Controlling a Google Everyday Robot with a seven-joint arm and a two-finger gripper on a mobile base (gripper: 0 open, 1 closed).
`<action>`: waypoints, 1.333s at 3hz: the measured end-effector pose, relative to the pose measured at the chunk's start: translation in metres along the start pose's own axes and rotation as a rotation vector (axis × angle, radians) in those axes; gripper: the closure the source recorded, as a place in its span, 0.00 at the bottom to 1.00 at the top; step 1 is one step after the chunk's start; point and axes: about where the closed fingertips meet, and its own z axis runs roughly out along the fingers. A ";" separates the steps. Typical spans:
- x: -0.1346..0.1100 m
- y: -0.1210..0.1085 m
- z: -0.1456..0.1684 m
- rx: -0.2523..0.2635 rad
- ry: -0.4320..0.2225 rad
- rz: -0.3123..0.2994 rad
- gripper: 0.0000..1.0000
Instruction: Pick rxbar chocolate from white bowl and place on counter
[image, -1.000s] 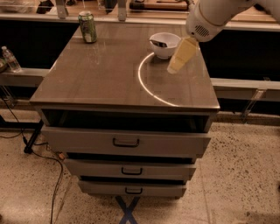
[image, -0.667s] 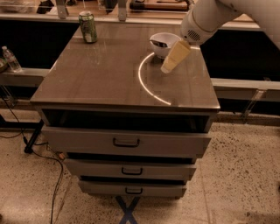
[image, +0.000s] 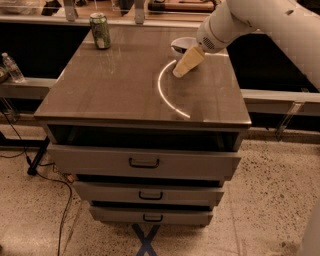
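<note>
The white bowl (image: 180, 45) stands at the far right of the counter (image: 120, 85). Only its left rim and part of its inside show. My gripper (image: 180, 71), cream-coloured on a white arm, hangs tilted just in front of and over the bowl's right side, with its tip well above the counter surface. The rxbar chocolate is partly hidden behind the gripper and the bowl's wall.
A green drink can (image: 100, 31) stands at the far left corner of the counter. A bright curved reflection (image: 165, 95) lies on the top. Three handled drawers (image: 144, 162) are below. A water bottle (image: 12, 67) sits on a low shelf at the left.
My gripper has moved left, from beside the bowl's right edge to in front of it, and now covers more of the bowl.
</note>
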 end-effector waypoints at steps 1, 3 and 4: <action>-0.004 -0.014 0.014 0.027 -0.045 0.023 0.00; 0.001 -0.032 0.030 0.040 -0.096 0.058 0.00; -0.005 -0.029 0.041 0.029 -0.118 0.064 0.00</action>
